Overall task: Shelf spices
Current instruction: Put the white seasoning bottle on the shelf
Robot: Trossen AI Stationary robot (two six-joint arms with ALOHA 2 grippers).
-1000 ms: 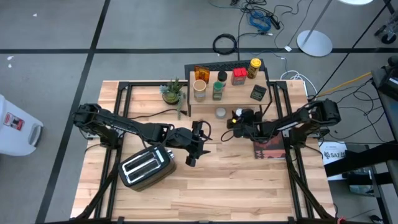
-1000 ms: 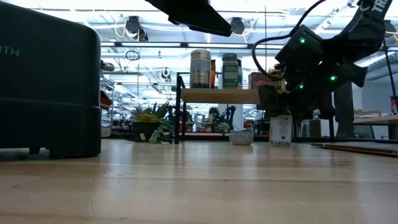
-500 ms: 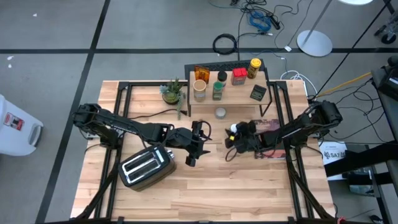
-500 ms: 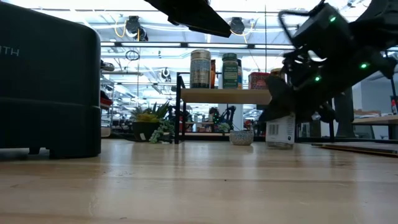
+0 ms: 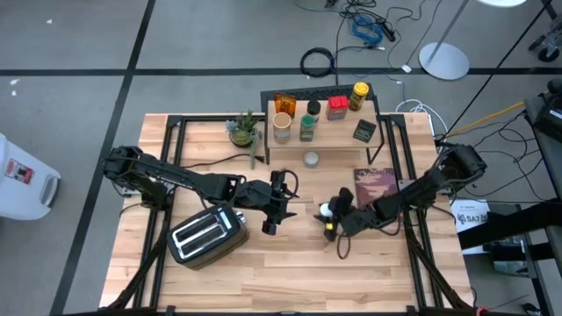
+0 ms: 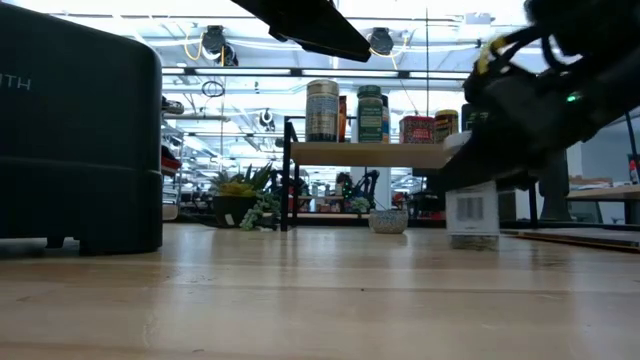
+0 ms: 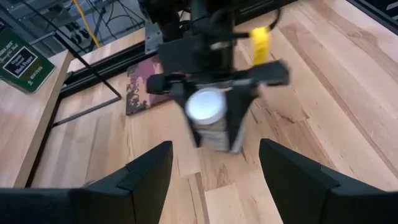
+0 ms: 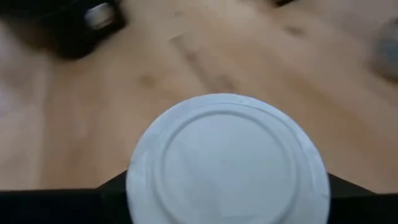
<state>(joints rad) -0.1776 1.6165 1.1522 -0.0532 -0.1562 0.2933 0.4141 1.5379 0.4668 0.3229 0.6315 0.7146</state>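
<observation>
My right gripper (image 5: 327,215) is shut on a small jar with a white lid (image 7: 206,107) over the middle of the table. The jar also shows in the low view (image 6: 473,210), with a barcode label. My left gripper (image 5: 274,211) hovers open just left of it, beside the toaster, with its fingers (image 7: 149,180) spread wide. The shelf (image 5: 351,140) stands at the far edge and carries several spices: an orange box (image 5: 284,103), a tan jar (image 5: 282,123), a green jar (image 5: 307,129), a red tin (image 5: 337,108) and a yellow jar (image 5: 359,95). A small jar (image 5: 311,159) sits under the shelf. My right gripper pinches the jar between its two fingers (image 7: 239,115), on opposite sides of the body just under the white lid (image 8: 227,158). The fingers slant down from above and from the table's right. The jar stays upright; whether its base (image 6: 473,240) touches the table, I cannot tell.
A black toaster (image 5: 206,235) stands near the left arm. A potted plant (image 5: 244,129) sits left of the shelf. A maroon book (image 5: 376,184) lies flat right of the jar. Bare wood stretches along the table's near edge.
My right gripper has carried the jar away from the shelf's front toward the table's near edge and slightly left, closing on my left gripper. The jar has stayed upright in the hold and come lower and nearer in the low view.
</observation>
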